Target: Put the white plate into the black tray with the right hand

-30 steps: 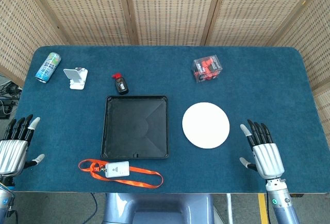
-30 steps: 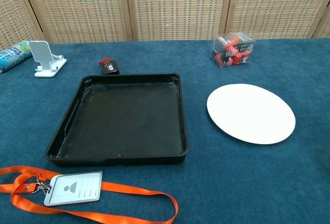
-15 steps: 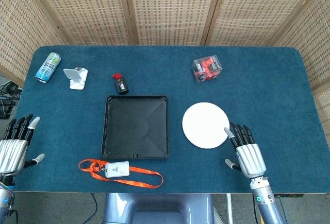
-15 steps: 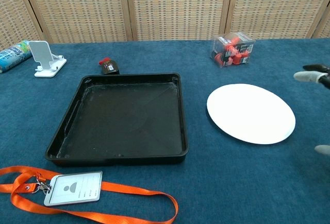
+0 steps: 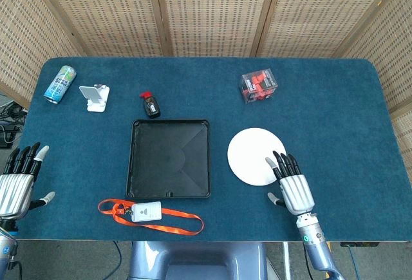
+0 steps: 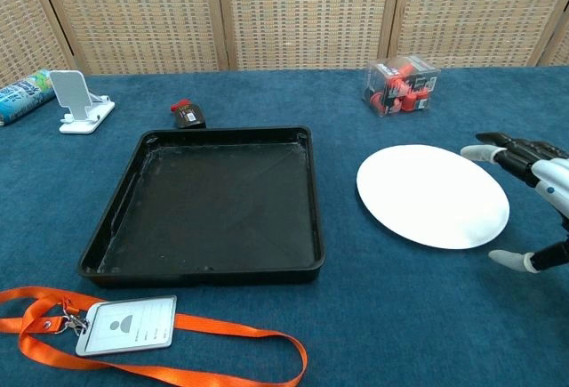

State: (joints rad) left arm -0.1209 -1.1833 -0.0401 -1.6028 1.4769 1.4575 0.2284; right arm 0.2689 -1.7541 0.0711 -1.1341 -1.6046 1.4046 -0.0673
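Note:
The round white plate (image 5: 255,156) (image 6: 432,195) lies flat on the blue table, to the right of the empty black tray (image 5: 170,158) (image 6: 213,203). My right hand (image 5: 290,186) (image 6: 532,194) hovers open at the plate's near right edge, fingers stretched over its rim, thumb out to the side, nothing held. Near the table's front left corner my left hand (image 5: 18,182) is open and empty; the chest view does not show it.
An orange lanyard with a badge (image 5: 147,212) (image 6: 125,324) lies in front of the tray. A small black and red object (image 5: 150,105), a white phone stand (image 5: 95,96) and a can (image 5: 60,83) sit at the back left. A clear box of red parts (image 5: 259,85) stands behind the plate.
My right hand has moved left from the table's right side to the plate's near right edge and has come into the chest view. The left hand has stayed put.

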